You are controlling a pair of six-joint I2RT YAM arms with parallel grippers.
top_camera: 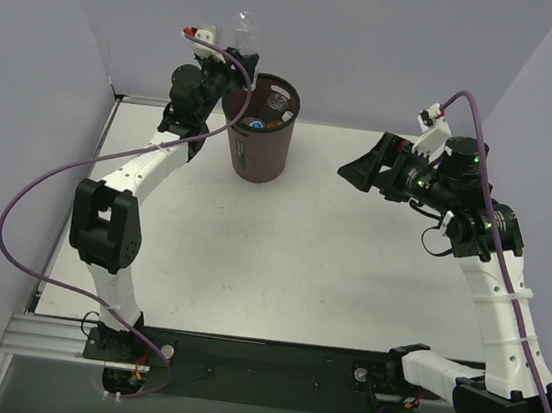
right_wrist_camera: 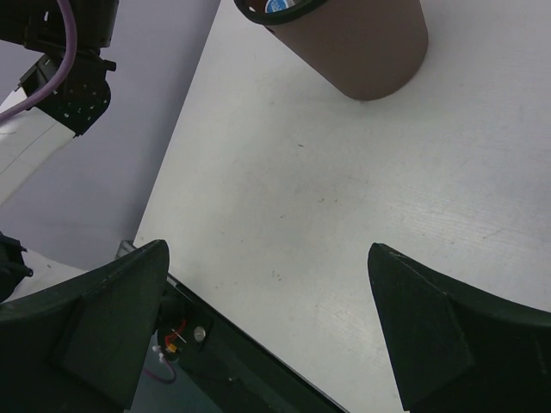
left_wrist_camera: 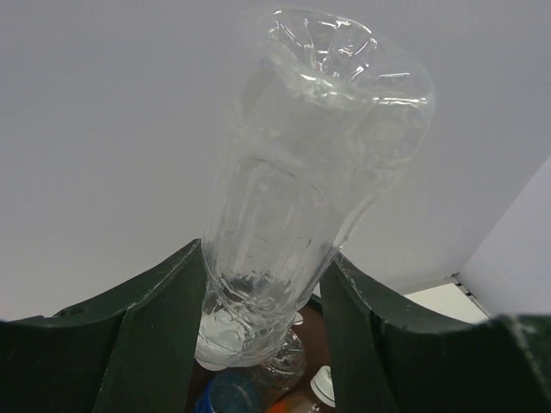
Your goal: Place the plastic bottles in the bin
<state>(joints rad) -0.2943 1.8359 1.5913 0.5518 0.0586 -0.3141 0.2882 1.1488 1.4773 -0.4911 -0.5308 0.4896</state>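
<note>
Left gripper [left_wrist_camera: 265, 297] pinches clear bottle [left_wrist_camera: 314, 163] base-up over far bin [top_camera: 259, 152]; right gripper [right_wrist_camera: 269, 288] spread wide at right

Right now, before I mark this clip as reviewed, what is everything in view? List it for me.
clear plastic bottle: one, colourless, held in the air over the bin
bottles in the bin: seemingly two, a blue cap and a white cap showing; exact count hard to tell
bin: one, brown with a black rim, far-left part of the table
table: one, white, under everything
cables: two, purple, one along each arm
left gripper: one, dark, shut on the clear plastic bottle
right gripper: one, dark, open, above bare table at the right
</note>
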